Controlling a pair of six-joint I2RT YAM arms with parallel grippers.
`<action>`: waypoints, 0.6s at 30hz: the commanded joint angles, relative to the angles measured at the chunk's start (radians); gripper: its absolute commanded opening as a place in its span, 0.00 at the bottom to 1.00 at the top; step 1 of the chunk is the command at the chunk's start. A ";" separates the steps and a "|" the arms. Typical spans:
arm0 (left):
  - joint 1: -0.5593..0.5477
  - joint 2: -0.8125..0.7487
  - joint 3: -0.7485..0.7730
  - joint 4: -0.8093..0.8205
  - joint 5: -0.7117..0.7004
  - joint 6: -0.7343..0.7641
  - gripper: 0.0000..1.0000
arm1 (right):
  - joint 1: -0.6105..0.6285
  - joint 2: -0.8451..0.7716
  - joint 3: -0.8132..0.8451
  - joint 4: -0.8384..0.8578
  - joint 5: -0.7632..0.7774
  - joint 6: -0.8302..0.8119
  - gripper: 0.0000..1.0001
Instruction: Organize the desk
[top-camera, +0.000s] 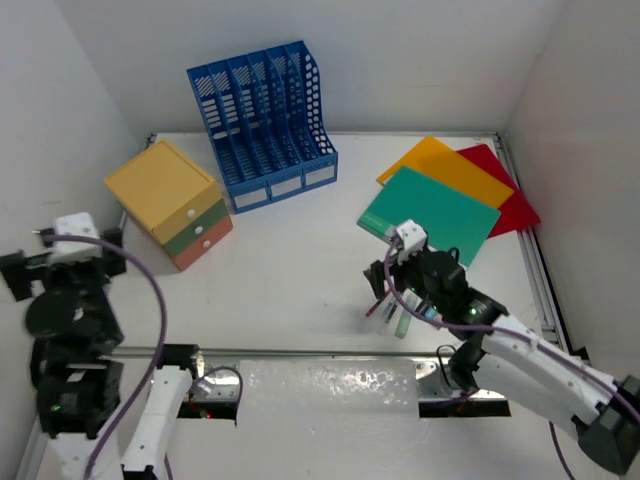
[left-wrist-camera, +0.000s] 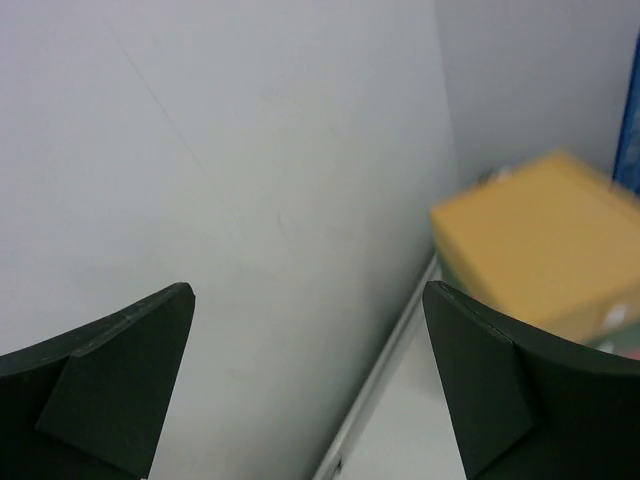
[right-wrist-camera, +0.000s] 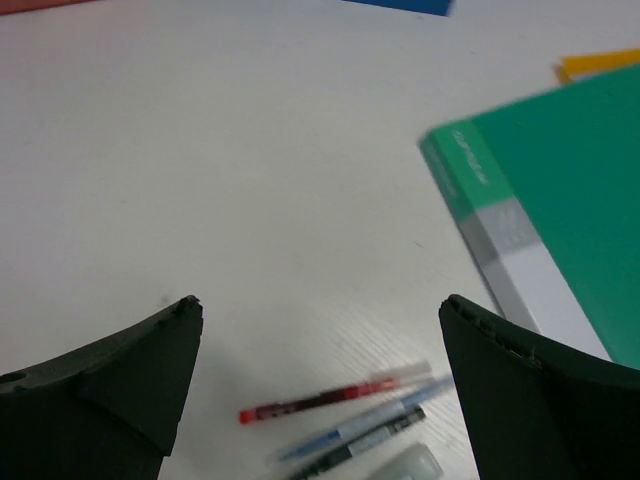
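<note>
Pens (right-wrist-camera: 345, 422) beside green folder (right-wrist-camera: 565, 190) on desk (right-wrist-camera: 200, 150)

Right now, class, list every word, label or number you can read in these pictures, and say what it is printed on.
No text can be read.
green folder: pale lettering along its spine edge, too blurred to read.
blue file rack: white label strips on its front, no writing legible.

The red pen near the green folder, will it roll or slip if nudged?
Probably rolls sideways: the red pen looks slim and round, lying flat on the smooth desk. Likely light and stiff, being thin plastic.
</note>
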 joint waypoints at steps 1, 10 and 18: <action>-0.038 0.185 0.252 -0.068 0.032 -0.027 0.97 | 0.013 0.173 0.181 0.141 -0.204 -0.023 0.99; -0.045 0.609 0.460 -0.005 0.171 -0.066 0.97 | 0.137 0.598 0.580 0.256 -0.243 -0.103 0.99; 0.260 0.987 0.702 -0.023 0.563 -0.136 0.97 | 0.183 0.953 0.889 0.409 -0.265 -0.040 0.94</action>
